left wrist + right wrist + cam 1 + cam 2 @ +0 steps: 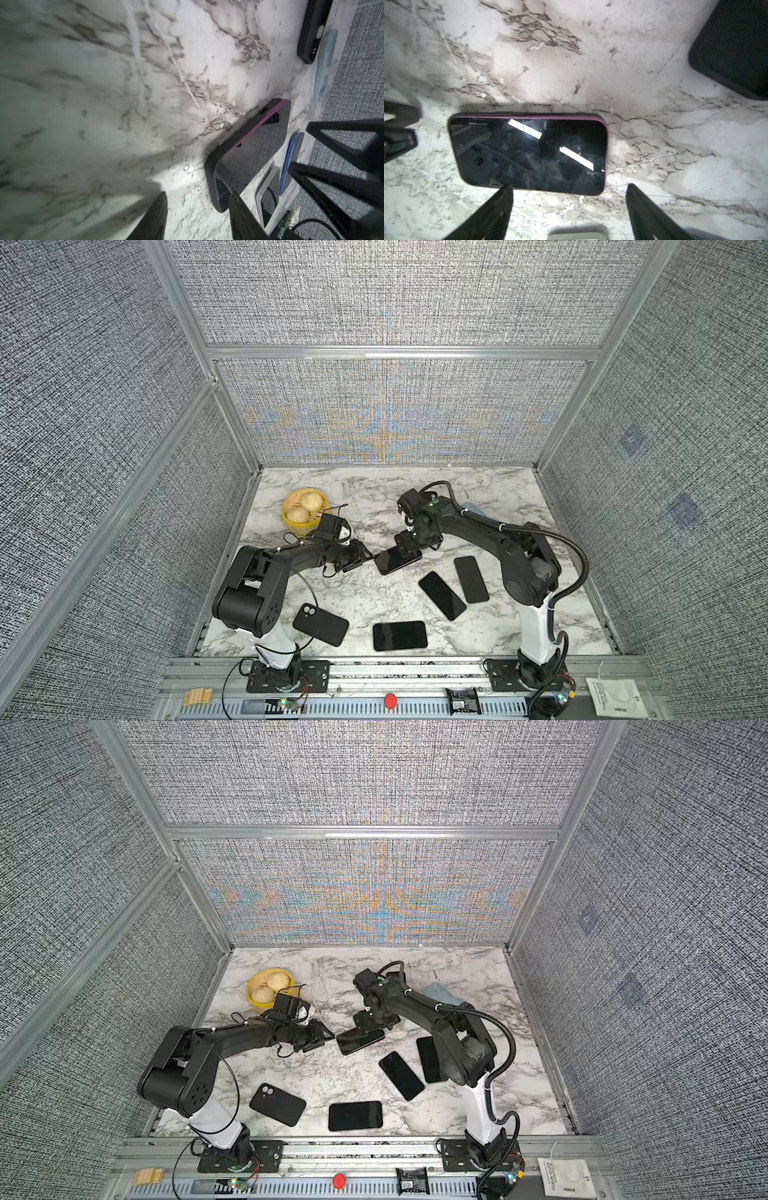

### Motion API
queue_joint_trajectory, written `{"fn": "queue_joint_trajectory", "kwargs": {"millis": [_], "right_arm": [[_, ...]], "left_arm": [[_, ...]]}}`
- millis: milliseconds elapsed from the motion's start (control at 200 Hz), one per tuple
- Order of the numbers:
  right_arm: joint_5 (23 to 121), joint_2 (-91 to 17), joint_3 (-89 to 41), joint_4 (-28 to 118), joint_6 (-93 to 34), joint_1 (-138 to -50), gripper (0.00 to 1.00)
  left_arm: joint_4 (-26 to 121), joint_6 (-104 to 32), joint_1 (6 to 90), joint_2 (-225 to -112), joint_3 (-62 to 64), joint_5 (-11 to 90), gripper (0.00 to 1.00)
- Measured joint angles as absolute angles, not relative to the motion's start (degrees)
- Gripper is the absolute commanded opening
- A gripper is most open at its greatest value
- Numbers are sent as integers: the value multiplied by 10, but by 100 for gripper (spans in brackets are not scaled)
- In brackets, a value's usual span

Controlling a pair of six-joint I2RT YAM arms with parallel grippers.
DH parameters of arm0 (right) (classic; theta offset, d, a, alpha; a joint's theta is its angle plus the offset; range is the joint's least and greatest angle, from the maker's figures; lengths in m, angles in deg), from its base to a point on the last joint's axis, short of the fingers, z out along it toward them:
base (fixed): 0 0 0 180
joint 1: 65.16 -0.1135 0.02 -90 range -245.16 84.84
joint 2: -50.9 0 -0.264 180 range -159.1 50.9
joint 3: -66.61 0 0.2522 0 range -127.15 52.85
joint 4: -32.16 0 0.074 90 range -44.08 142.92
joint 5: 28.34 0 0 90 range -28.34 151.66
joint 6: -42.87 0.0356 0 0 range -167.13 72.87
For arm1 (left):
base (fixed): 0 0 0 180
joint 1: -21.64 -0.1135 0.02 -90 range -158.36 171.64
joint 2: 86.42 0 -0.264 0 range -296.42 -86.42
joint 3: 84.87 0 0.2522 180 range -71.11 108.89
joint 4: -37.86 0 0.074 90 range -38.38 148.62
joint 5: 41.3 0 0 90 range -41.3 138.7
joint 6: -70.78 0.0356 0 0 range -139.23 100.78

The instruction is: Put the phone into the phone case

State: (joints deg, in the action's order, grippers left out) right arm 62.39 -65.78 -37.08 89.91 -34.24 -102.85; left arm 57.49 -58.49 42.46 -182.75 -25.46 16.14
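In both top views a phone with a purple rim lies screen up on the marble at mid-table. It rests in a black phone case whose wall runs along its side. In the right wrist view the phone lies flat, just past my fingertips. My left gripper is open at the phone's left end, with one fingertip near the case's corner. My right gripper stands open over the phone's far long side, with only marble between its fingers.
An empty black case and a phone lie near the front edge. Two phones lie right of centre by the right arm. A yellow basket of buns stands at the back left. A light blue case lies behind the right arm.
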Motion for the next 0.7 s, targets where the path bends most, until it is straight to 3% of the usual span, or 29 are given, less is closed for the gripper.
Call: {"fn": "queue_joint_trajectory", "kwargs": {"millis": [205,700], "right_arm": [[652,-669,-360,877,-351,-1016,57],[683,-679,-348,861,-352,-1006,37]], "left_arm": [[575,-594,441,-1838,-248,151,48],[572,-602,443,-1860,-234,151,44]]}}
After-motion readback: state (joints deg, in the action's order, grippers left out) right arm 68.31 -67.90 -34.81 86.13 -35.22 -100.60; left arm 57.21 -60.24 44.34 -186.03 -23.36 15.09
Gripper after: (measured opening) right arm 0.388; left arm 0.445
